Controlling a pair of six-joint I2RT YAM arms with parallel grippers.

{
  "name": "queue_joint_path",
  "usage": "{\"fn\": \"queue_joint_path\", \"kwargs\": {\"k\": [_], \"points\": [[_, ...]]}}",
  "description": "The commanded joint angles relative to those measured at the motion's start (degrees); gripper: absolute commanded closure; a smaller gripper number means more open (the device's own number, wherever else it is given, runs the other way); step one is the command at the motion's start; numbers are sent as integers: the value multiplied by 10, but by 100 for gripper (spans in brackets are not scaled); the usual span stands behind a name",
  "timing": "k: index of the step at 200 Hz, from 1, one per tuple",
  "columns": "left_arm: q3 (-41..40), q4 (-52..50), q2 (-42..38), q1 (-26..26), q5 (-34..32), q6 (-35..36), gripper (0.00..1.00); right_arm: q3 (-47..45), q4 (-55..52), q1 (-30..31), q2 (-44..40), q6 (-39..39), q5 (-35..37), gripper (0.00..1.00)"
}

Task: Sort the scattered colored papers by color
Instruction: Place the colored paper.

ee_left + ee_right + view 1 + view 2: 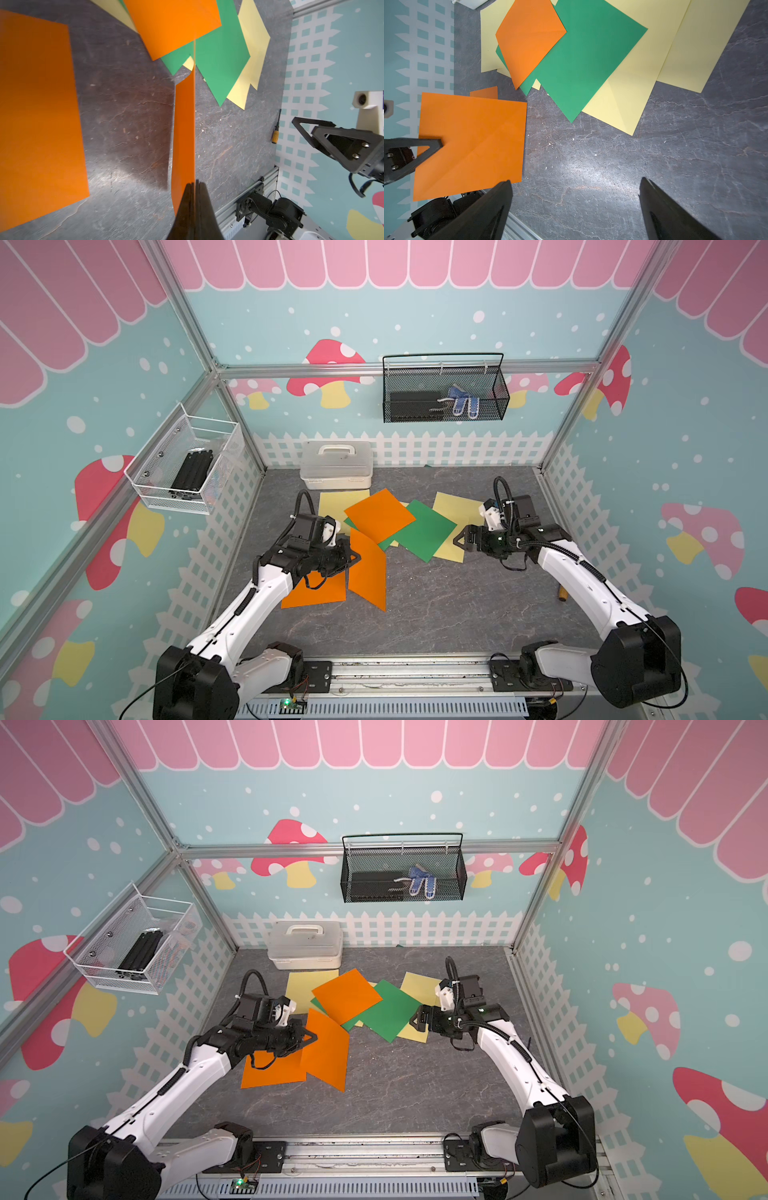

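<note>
The flat orange sheet (320,593) lies nearest, half hidden under the left arm. The left gripper (354,558) pinches the held orange sheet (368,572), tilted steeply, with its long side running near to far. The right gripper (459,539) gapes wide beside a yellow sheet (451,506). Farther back, the top orange sheet (379,514) overlaps the green sheet (424,531). The contents of the black basket (399,385) are unclear.

Left hand (354,559) and arm cover much of the flat orange sheet (328,597) beneath them; the gripped orange sheet (184,135) shows almost edge-on in the left wrist view; beyond that hand, the upper orange sheet (379,514) hides most of a green sheet (387,544); yellow sheets (685,41) ahead of the right hand (575,179) run off frame; a tool (563,594) beside the right arm is too small to name.
</note>
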Motion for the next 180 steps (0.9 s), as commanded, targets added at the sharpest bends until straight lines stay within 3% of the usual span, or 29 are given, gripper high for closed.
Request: {"fn": "queue_joint_path", "kwargs": {"k": [1, 52, 132, 180], "points": [[-32, -37, -32, 39, -21, 0, 100, -8, 12, -1, 11, -3, -11, 2], [-40, -50, -24, 87, -19, 17, 100, -5, 15, -1, 21, -7, -13, 2], [82, -170, 35, 124, -77, 83, 100, -5, 18, -1, 22, -12, -15, 2], [98, -188, 51, 156, -95, 115, 100, -5, 19, -1, 23, -16, -21, 2]]}}
